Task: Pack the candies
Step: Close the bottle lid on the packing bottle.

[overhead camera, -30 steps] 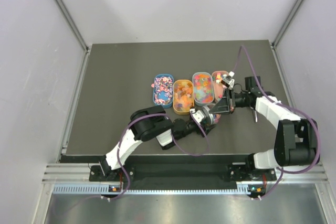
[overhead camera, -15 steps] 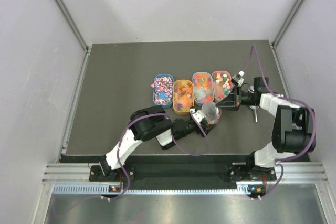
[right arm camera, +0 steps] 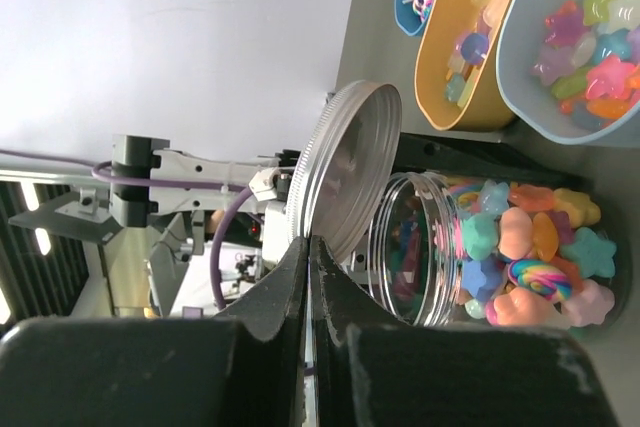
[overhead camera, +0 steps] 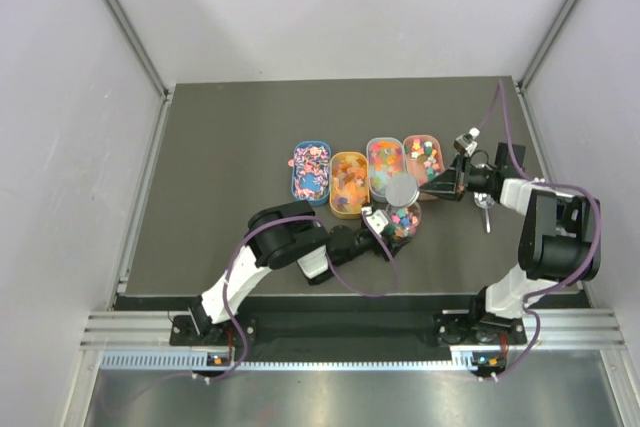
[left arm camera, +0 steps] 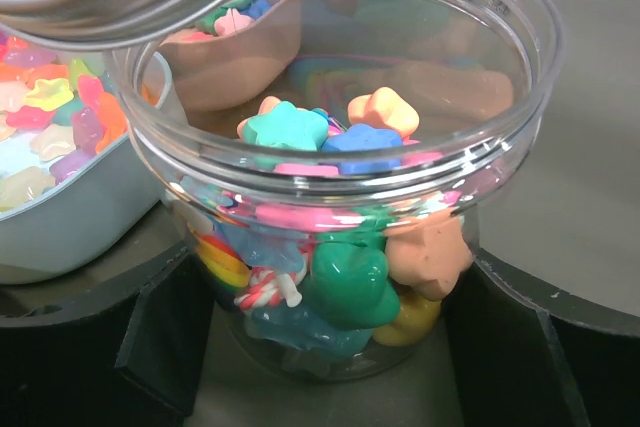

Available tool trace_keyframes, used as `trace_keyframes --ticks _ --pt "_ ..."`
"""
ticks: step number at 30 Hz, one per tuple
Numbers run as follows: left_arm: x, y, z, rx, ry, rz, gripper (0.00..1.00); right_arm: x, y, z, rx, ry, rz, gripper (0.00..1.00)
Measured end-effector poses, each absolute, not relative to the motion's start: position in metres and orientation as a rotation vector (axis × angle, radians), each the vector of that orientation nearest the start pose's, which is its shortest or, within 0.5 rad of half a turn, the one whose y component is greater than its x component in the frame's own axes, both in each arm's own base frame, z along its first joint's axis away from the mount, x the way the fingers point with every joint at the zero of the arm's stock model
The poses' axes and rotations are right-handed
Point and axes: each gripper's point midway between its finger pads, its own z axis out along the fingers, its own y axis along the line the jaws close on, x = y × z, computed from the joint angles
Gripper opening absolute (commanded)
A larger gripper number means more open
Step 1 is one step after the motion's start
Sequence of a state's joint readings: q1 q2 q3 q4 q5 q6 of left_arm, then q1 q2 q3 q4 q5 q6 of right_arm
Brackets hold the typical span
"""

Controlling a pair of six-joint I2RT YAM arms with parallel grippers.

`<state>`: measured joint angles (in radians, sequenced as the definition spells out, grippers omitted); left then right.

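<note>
A clear round jar (left arm camera: 340,197) part-filled with candies (left arm camera: 350,287) stands on the table between the wide jaws of my left gripper (left arm camera: 335,347), whose black fingers (left arm camera: 160,337) press both its sides. In the top view the jar (overhead camera: 404,219) sits just in front of the trays. My right gripper (right arm camera: 310,247) is shut on the rim of the silver lid (right arm camera: 345,167), held tilted over the jar's mouth (right arm camera: 420,247). From above, the lid (overhead camera: 403,189) hangs over the jar with the right gripper (overhead camera: 425,190) beside it. More candies (right arm camera: 590,57) lie in the trays.
Several oval trays stand in a row: blue (overhead camera: 311,169), orange (overhead camera: 349,185), pale blue (overhead camera: 386,163) and pink (overhead camera: 424,152). A silver metal scoop (overhead camera: 485,209) lies to the right of the jar. The pale blue tray (left arm camera: 70,217) almost touches the jar.
The right arm has drawn back to the right and its forearm has swung round. The lid has shifted from the jar's near left side to above its far side. The left arm has stayed still.
</note>
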<state>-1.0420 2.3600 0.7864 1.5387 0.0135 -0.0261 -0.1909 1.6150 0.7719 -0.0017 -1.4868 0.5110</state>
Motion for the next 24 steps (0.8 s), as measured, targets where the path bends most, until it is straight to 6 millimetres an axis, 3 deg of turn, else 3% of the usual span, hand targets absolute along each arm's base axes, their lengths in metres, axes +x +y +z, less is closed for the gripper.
trace_keyframes --ticks 14,24 --pt "0.261 -0.449 0.004 0.809 1.450 -0.823 0.00 0.265 0.129 0.143 0.071 2.091 1.926 0.00" --pt "0.262 -0.449 0.004 0.802 1.454 -0.820 0.00 0.261 0.130 0.134 0.095 2.109 1.942 0.00"
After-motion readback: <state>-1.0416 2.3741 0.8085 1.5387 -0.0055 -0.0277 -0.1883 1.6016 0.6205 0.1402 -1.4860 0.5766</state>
